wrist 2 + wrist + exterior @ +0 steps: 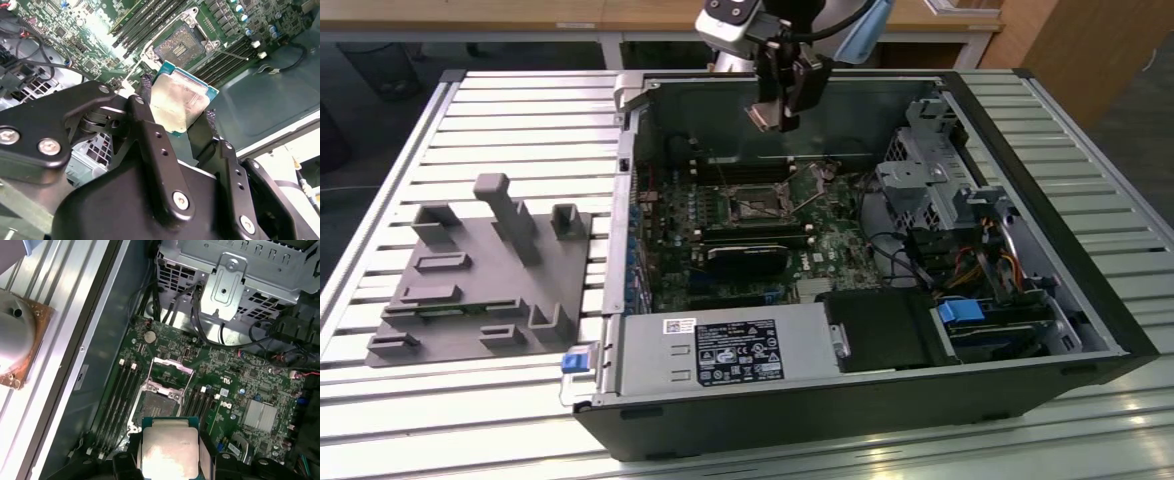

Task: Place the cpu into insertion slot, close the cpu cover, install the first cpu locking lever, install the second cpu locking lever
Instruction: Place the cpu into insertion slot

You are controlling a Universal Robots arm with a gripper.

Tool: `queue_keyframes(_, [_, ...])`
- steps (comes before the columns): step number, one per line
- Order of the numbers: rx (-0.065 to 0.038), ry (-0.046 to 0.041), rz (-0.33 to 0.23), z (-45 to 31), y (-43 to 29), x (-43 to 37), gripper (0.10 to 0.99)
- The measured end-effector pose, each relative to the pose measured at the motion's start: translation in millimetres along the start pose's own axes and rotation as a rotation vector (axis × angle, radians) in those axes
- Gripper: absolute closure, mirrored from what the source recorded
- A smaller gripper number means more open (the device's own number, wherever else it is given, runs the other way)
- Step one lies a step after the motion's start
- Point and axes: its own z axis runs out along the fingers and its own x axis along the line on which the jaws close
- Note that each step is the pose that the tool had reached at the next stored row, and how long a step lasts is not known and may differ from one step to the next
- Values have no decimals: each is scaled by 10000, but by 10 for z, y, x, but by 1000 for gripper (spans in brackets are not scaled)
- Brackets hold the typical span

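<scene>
My gripper point(775, 120) hangs above the back of the open computer case, shut on the cpu point(759, 117), a flat square chip with a pale metal face. In both wrist views the cpu point(180, 100) point(167, 450) sits between the two black fingers point(144, 90). The insertion slot point(754, 207) point(181, 45) point(154, 406) lies uncovered on the green board, below the chip and apart from it. The cpu cover point(170, 372) stands raised at the slot's right edge. A thin wire lever point(231, 52) sticks out beside the slot.
The case walls point(630, 200) ring the board. A metal drive cage point(927, 175) and cables stand at the exterior view's right, and a power supply point(720, 350) at the front. Long black memory slots point(117, 400) flank the socket. A grey fixture block point(480, 270) lies on the slatted table.
</scene>
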Motion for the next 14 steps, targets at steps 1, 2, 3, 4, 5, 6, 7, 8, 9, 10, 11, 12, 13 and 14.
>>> queue_keyframes(1, [-1, -7, 72, 0, 0, 0, 545])
queue_keyframes(2, [-3, -13, 141, 1, 0, 0, 545])
queue_keyframes(3, [-4, -19, 213, 2, 0, 0, 545])
queue_keyframes(4, [-6, -25, 280, 2, 0, 0, 545])
queue_keyframes(5, [-6, -31, 338, 3, 0, 0, 545])
queue_keyframes(6, [-7, -34, 379, 4, 0, 0, 545])
queue_keyframes(7, [-8, -37, 408, 6, 0, 0, 545])
queue_keyframes(8, [-8, -38, 425, 10, 0, 0, 545])
queue_keyframes(9, [-8, -40, 436, 14, -1, 0, 545])
queue_keyframes(10, [-8, -41, 444, 17, -1, 0, 545])
queue_keyframes(11, [-9, -40, 449, 22, -2, 0, 545])
queue_keyframes(12, [-8, -41, 453, 26, -2, 0, 545])
queue_keyframes(13, [-8, -42, 457, 30, -3, -1, 545])
queue_keyframes(14, [-8, -42, 460, 35, -3, -1, 545])
